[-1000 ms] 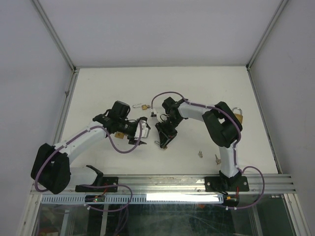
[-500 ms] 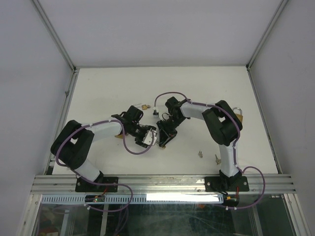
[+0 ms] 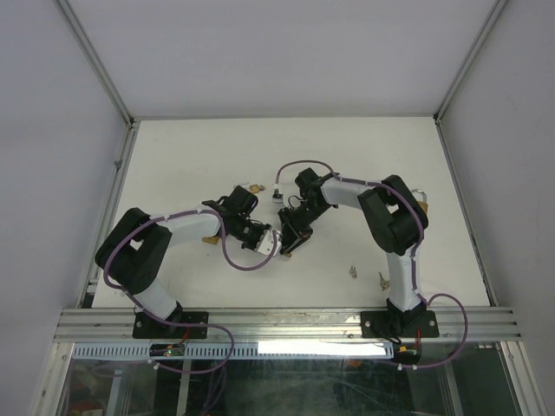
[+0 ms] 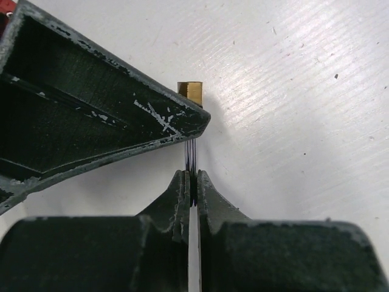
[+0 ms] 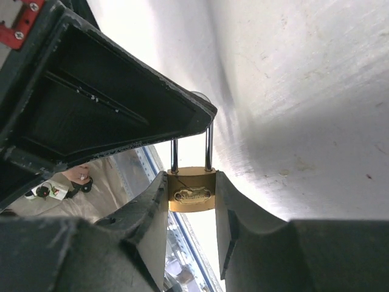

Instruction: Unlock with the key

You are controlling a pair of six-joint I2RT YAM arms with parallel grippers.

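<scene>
The right tool [image 5: 191,182] is clamping the brass padlock [image 5: 192,196] by its body between both fingers, with the shackle pointing away from the wrist. The left tool [image 4: 191,182] is pinching the padlock's thin shackle [image 4: 191,159], seen edge-on, between nearly touching fingertips. In the top view both tools are standing tip to tip near the middle of the tabletop [image 3: 364,156], both holding the padlock.

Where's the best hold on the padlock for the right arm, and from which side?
Take the brass body, squeezed across its two narrow sides, coming in from the logo face. Those sides are flat and parallel. The shackle is thin round bar and would likely pivot.
</scene>
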